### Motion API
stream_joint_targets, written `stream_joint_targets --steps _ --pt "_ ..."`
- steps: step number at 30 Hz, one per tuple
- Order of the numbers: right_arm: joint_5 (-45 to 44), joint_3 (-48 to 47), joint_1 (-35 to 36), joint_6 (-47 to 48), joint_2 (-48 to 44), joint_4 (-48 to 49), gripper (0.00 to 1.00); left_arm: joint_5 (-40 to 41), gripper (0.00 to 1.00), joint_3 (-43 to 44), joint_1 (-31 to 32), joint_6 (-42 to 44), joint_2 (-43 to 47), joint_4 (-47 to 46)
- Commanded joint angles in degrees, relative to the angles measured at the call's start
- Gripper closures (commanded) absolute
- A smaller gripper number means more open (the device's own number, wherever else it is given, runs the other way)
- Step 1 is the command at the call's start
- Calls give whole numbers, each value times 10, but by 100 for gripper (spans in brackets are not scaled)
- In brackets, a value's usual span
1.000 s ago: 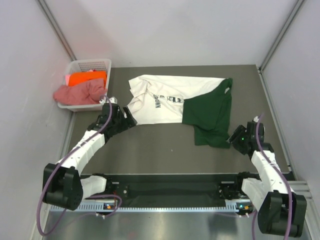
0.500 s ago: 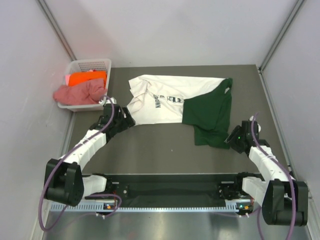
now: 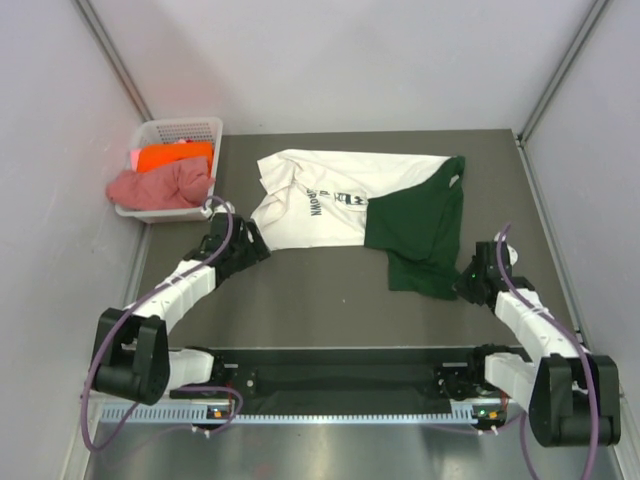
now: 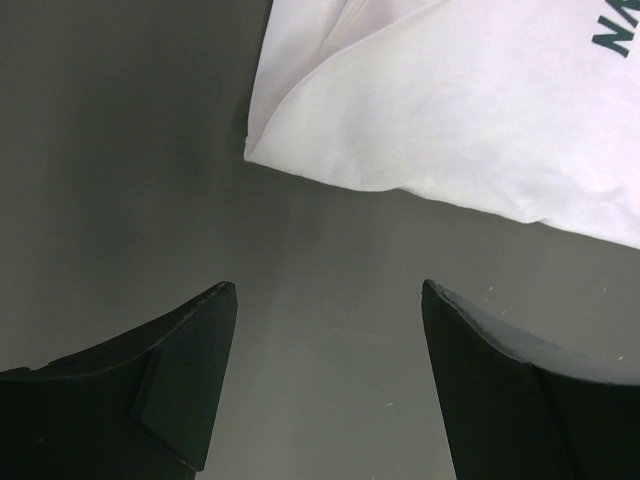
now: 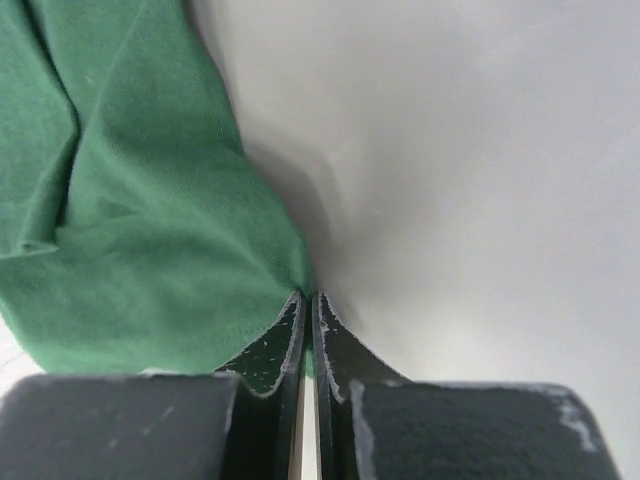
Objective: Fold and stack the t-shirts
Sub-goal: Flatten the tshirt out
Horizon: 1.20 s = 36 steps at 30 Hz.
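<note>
Top: high behind me, facing twelve o'clock.
Left wrist: close, t-shirt's [image 4: 450,120] white corner.
Right wrist: close, its green hem; top shares both.

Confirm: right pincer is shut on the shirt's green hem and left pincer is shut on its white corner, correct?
No. The left pincer is open, its jaws apart just short of the white corner of the t-shirt, as the left wrist view shows. The right pincer is shut on the green hem.
</note>
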<state>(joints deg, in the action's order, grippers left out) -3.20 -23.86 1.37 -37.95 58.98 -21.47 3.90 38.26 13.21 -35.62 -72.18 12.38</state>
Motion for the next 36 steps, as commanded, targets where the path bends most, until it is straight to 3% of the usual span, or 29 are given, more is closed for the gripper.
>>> stream_joint_targets --steps 1,8,10,22,33,36 --pt "-41 -45 6 7 -59 -67 100 10 21 -8 1 4 -4 -33" --pt "-40 -49 5 6 -107 -96 100 36 21 32 1 -1 -63 -18" --pt "-31 -47 5 8 -103 -93 100 37 26 52 1 -1 -85 -13" --pt "-5 -32 5 -1 -113 -74 100 109 36 118 -2 -21 -177 17" --pt "14 -35 5 0 -122 -76 100 87 62 137 -20 -18 -249 15" --pt "20 -37 5 3 -126 -76 100 73 80 137 -27 -18 -255 15"
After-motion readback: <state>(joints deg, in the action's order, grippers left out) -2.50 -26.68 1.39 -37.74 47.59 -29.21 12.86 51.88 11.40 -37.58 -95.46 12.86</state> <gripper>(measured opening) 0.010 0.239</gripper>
